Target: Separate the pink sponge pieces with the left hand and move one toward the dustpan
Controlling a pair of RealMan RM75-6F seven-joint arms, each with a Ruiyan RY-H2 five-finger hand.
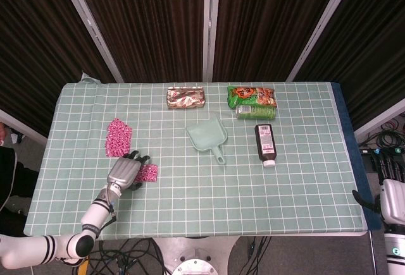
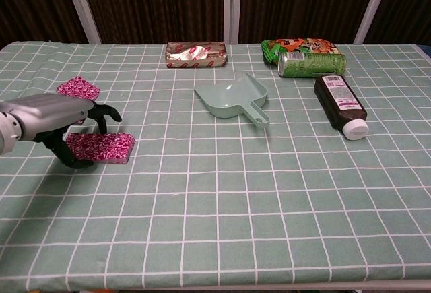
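One pink sponge piece [image 1: 147,173] [image 2: 101,146] lies flat near the table's front left. My left hand [image 1: 124,172] [image 2: 57,114] is cupped over its left end, with the dark fingers [image 2: 108,112] arched past its far side and the thumb by its near side. I see no firm grip. The second pink sponge piece [image 1: 118,137] [image 2: 79,89] lies apart, farther back. The pale green dustpan [image 1: 209,137] [image 2: 232,98] sits mid-table to the right, handle toward me. My right hand [image 1: 391,202] shows only at the right edge, off the table.
A foil snack pack [image 1: 186,97] lies at the back. A green chip bag [image 1: 252,94], a green can [image 1: 255,112] and a dark bottle [image 1: 265,143] lie right of the dustpan. The green checked tablecloth [image 1: 209,193] covers the table.
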